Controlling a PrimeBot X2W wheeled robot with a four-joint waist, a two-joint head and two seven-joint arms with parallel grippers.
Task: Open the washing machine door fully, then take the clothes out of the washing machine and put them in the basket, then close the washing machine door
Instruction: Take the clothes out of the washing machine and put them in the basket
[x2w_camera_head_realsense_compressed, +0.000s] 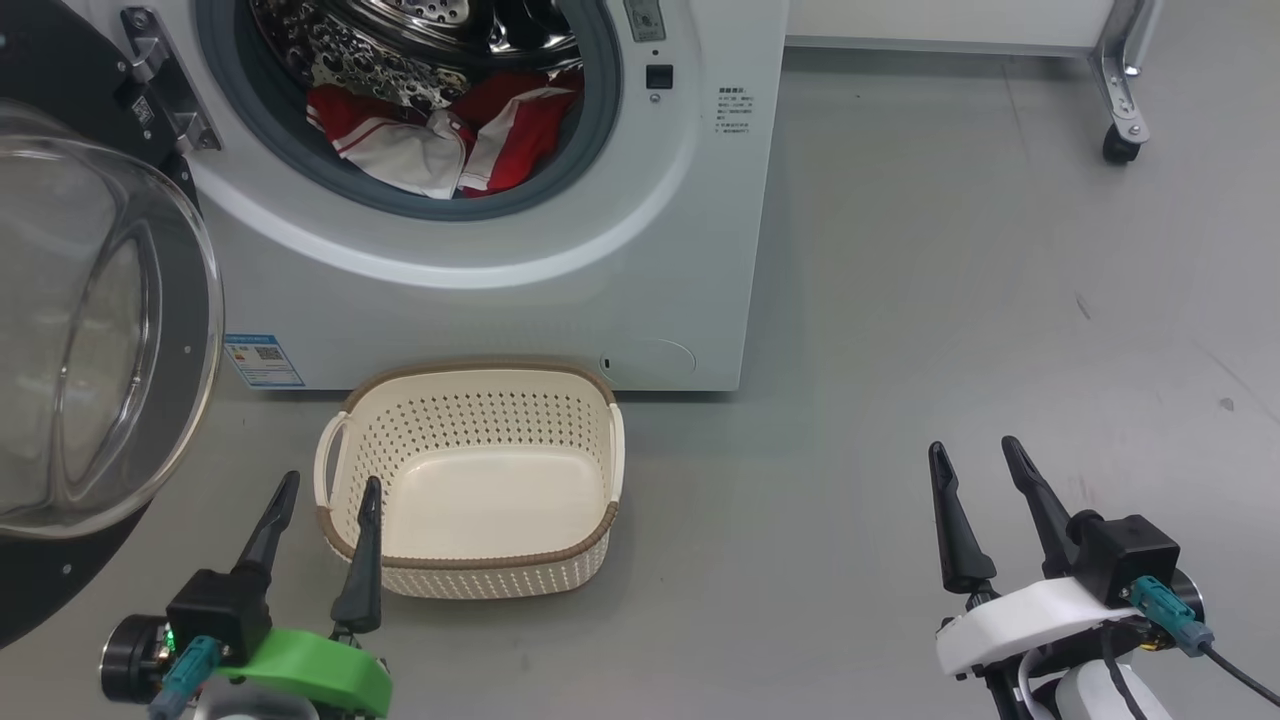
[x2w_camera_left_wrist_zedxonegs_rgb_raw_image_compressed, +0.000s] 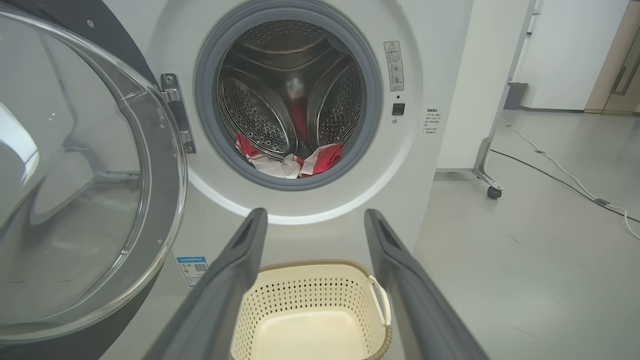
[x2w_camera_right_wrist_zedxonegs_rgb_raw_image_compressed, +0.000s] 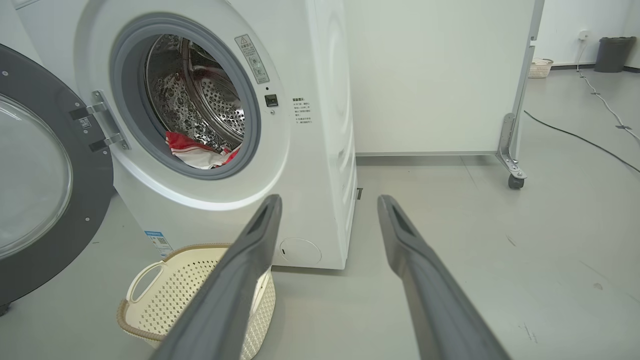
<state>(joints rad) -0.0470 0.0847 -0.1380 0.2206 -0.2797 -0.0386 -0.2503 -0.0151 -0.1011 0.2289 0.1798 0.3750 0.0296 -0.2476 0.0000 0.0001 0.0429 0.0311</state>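
Door state: you have the washing machine door swung wide on its hinge to the left of the drum mouth, with the glass bowl bulging toward the robot and the black rim around it. The washing machine stands on the grey floor, and a blue sticker sits at its lower left front corner. The clothes are red with white stripes and a white panel. They lie in a heap at the bottom of the steel drum, just behind the grey rubber ring, and nothing is touching them. The basket sits upright on the floor just beside the foot of the machine, below the drum mouth, with nothing in it. Your left gripper hangs at the basket's near left corner with its fingers spread apart and holding nothing; I cannot tell whether the inner finger touches the rim. Your right gripper is well apart from the basket, over bare floor to its right, with its fingers likewise parted and holding nothing. A caster wheel of a white partition stands on the floor at the far right.
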